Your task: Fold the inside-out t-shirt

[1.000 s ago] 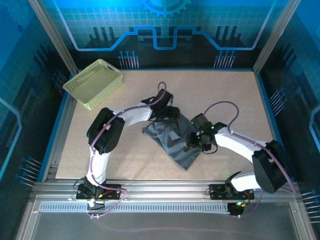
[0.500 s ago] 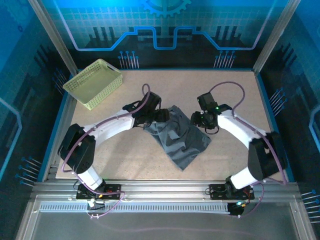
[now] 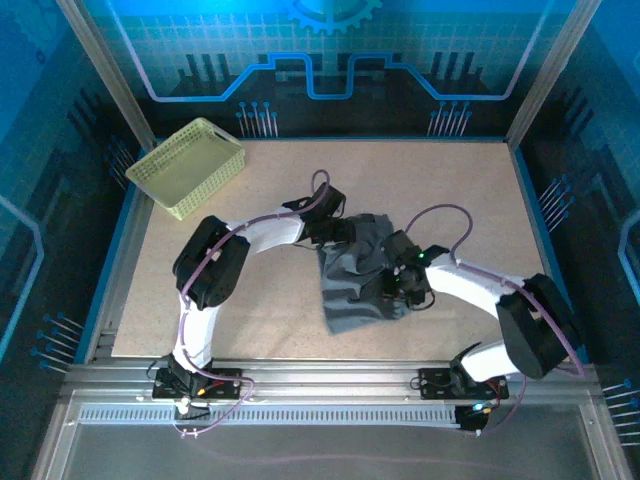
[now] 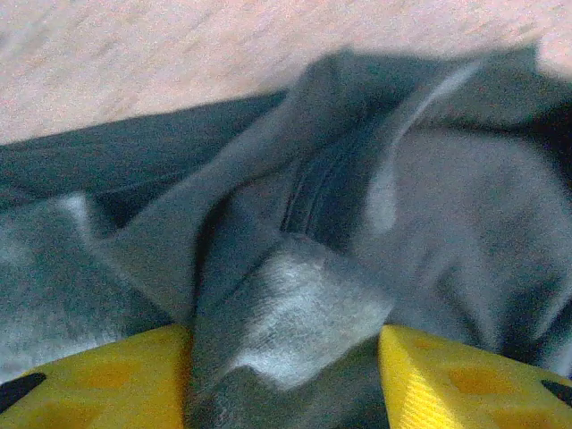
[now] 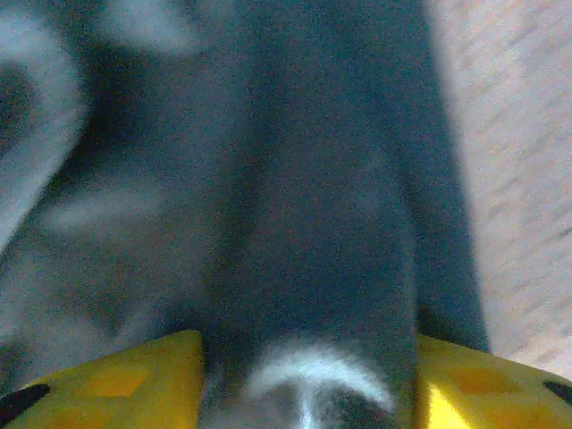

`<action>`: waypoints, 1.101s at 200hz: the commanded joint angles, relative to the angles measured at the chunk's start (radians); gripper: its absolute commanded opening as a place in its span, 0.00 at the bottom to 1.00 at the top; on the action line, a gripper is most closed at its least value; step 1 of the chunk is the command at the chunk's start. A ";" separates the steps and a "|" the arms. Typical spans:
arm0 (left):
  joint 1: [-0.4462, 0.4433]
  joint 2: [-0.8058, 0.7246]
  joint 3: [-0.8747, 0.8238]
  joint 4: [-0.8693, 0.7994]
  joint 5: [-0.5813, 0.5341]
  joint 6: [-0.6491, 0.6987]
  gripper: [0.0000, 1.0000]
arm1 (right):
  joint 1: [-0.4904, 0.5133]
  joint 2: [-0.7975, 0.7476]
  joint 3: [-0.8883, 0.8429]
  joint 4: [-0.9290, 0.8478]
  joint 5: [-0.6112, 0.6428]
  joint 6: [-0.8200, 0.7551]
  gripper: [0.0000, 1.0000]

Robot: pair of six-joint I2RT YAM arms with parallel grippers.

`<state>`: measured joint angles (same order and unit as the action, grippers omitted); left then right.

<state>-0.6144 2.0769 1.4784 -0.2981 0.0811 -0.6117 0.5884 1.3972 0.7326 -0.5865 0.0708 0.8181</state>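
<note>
The inside-out t-shirt (image 3: 350,290) lies bunched in a narrow dark grey heap at the table's middle. My left gripper (image 3: 338,232) is at the heap's far left corner. In the left wrist view a thick fold of t-shirt (image 4: 295,313) fills the gap between the yellow fingers (image 4: 125,375), and the left gripper (image 4: 284,362) is part open. My right gripper (image 3: 392,287) sits on the heap's right side. The right wrist view is blurred. There the t-shirt (image 5: 295,179) runs down between the yellow fingers (image 5: 134,380), and the right gripper (image 5: 308,380) is part open.
A pale yellow-green lattice basket (image 3: 188,165) stands at the table's far left corner. Bare tan tabletop (image 3: 250,310) surrounds the shirt on all sides. A metal frame and blue walls ring the table.
Half a second ago the two grippers stood apart with the shirt spread between them. Now they have come closer together, the right one nearer the front, and the shirt is bunched narrower.
</note>
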 commanded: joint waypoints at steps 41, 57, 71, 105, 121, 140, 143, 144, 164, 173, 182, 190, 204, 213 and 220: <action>-0.003 -0.092 0.088 -0.164 -0.070 0.167 0.59 | -0.114 -0.135 0.135 -0.141 0.128 -0.057 0.57; -0.023 -0.132 0.086 -0.192 -0.115 0.235 0.62 | -0.206 -0.153 0.155 -0.109 0.072 -0.138 0.57; -0.058 -0.140 0.105 -0.217 -0.143 0.295 0.62 | -0.248 -0.130 0.205 -0.100 0.053 -0.184 0.57; -0.165 -0.055 0.215 -0.311 -0.240 0.420 0.65 | -0.313 -0.066 0.259 -0.097 0.040 -0.201 0.57; -0.197 0.005 0.275 -0.354 -0.285 0.445 0.66 | -0.347 -0.078 0.246 -0.078 0.020 -0.197 0.57; -0.212 0.053 0.314 -0.369 -0.323 0.455 0.65 | -0.372 -0.093 0.235 -0.074 -0.003 -0.201 0.57; -0.211 0.064 0.322 -0.371 -0.328 0.456 0.66 | -0.375 -0.095 0.233 -0.075 -0.006 -0.203 0.57; -0.211 0.066 0.325 -0.372 -0.329 0.456 0.66 | -0.375 -0.096 0.233 -0.075 -0.006 -0.203 0.57; -0.214 0.111 0.361 -0.380 -0.353 0.466 0.66 | -0.380 -0.109 0.212 -0.072 -0.010 -0.210 0.57; -0.213 0.131 0.376 -0.382 -0.358 0.470 0.65 | -0.381 -0.115 0.201 -0.070 -0.011 -0.211 0.57; -0.212 0.149 0.391 -0.387 -0.366 0.472 0.64 | -0.381 -0.118 0.189 -0.067 -0.013 -0.211 0.57; -0.213 0.160 0.400 -0.387 -0.369 0.473 0.64 | -0.384 -0.119 0.179 -0.063 -0.017 -0.209 0.57; -0.213 0.179 0.414 -0.387 -0.375 0.470 0.60 | -0.384 -0.119 0.162 -0.052 -0.024 -0.205 0.57; -0.212 0.187 0.423 -0.388 -0.387 0.465 0.56 | -0.383 -0.117 0.155 -0.041 -0.030 -0.204 0.57; -0.213 0.189 0.425 -0.384 -0.396 0.461 0.53 | -0.383 -0.111 0.153 -0.035 -0.034 -0.202 0.57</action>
<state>-0.8276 2.2478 1.8488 -0.6552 -0.2638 -0.1604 0.2192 1.2942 0.9058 -0.6472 0.0639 0.6228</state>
